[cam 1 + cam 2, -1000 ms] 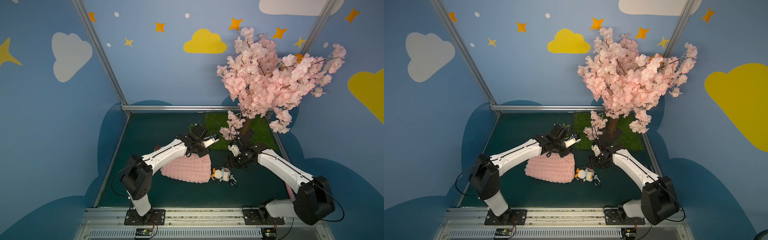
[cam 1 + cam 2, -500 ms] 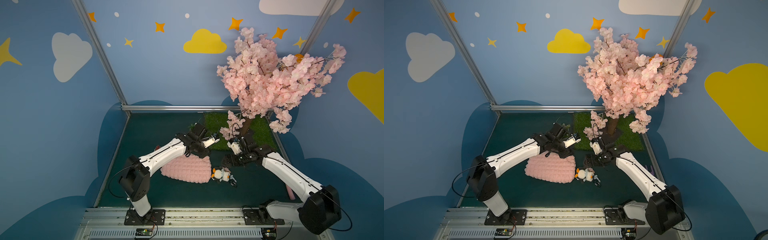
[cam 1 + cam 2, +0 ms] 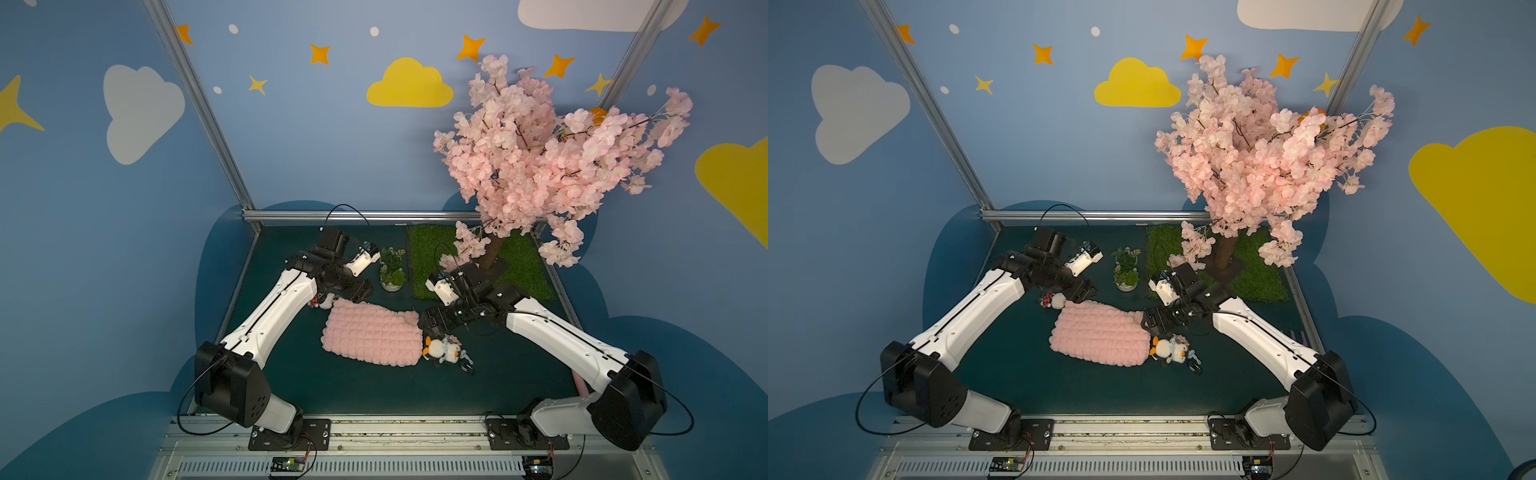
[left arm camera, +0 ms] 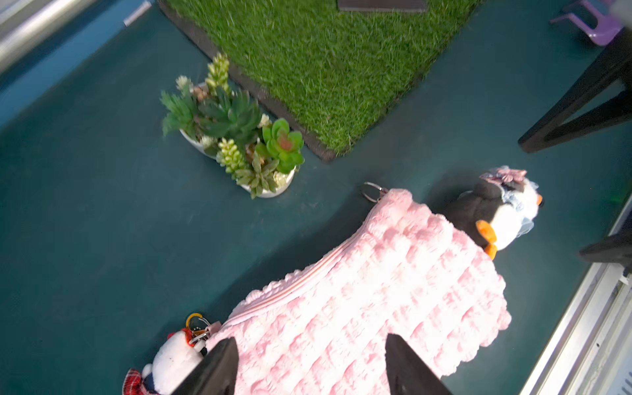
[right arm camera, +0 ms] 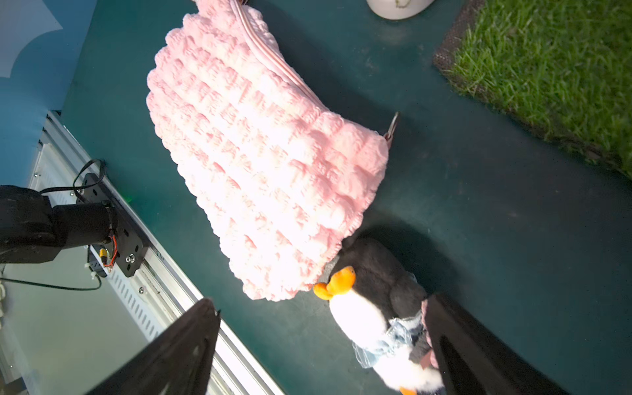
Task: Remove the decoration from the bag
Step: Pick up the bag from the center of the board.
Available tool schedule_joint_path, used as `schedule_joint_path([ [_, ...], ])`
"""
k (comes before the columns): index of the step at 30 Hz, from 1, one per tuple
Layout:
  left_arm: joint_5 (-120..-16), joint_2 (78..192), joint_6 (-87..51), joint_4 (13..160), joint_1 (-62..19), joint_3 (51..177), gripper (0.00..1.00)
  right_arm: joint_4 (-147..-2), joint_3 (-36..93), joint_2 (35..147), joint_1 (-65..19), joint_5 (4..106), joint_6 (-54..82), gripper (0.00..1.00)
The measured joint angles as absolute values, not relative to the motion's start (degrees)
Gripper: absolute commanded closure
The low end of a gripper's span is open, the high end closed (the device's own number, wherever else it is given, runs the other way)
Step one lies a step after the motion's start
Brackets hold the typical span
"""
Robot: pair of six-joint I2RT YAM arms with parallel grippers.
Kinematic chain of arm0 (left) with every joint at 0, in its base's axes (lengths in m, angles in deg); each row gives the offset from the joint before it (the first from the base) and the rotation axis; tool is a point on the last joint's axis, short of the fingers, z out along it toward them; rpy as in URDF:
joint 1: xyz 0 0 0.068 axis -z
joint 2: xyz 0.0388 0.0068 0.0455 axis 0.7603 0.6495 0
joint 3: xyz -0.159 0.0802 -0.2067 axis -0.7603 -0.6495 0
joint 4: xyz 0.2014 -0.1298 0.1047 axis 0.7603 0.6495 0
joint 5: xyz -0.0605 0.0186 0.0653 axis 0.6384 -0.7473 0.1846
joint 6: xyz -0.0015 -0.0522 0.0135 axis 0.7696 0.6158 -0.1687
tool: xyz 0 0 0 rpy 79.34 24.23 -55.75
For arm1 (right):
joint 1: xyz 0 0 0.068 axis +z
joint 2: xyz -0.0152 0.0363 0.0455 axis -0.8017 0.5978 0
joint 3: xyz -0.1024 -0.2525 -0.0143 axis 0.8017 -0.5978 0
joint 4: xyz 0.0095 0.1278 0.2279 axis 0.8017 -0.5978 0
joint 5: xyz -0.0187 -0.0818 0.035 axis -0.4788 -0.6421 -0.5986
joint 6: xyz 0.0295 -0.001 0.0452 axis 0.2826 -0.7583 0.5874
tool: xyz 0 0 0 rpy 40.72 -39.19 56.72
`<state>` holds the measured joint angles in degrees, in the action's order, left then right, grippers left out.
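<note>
Now | both jaws open | penguin plush (image 3: 441, 350) just beside bag (image 3: 372, 337) | succulent pot (image 3: 392, 276) near grass mat (image 3: 524, 266)

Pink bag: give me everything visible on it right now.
The bag is a soft pink rectangular pouch of puffy bubble-quilted plush, lying flat on the teal tabletop. A pink zipper, apparently shut, runs along its far edge, with a bare metal ring at one end and a small white plush clipped at the other. A penguin plush rests against one short side. The left end effector hangs open above the opposite end.
</note>
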<state>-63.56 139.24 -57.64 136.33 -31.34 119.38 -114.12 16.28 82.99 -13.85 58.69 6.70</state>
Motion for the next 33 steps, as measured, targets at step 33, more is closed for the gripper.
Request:
schedule_joint_path([
  [33,-61.18,163.96,-65.70,142.32,-44.30,124.98,0.47,-114.78,19.21,87.06,-13.24,58.71,0.82,0.03],
])
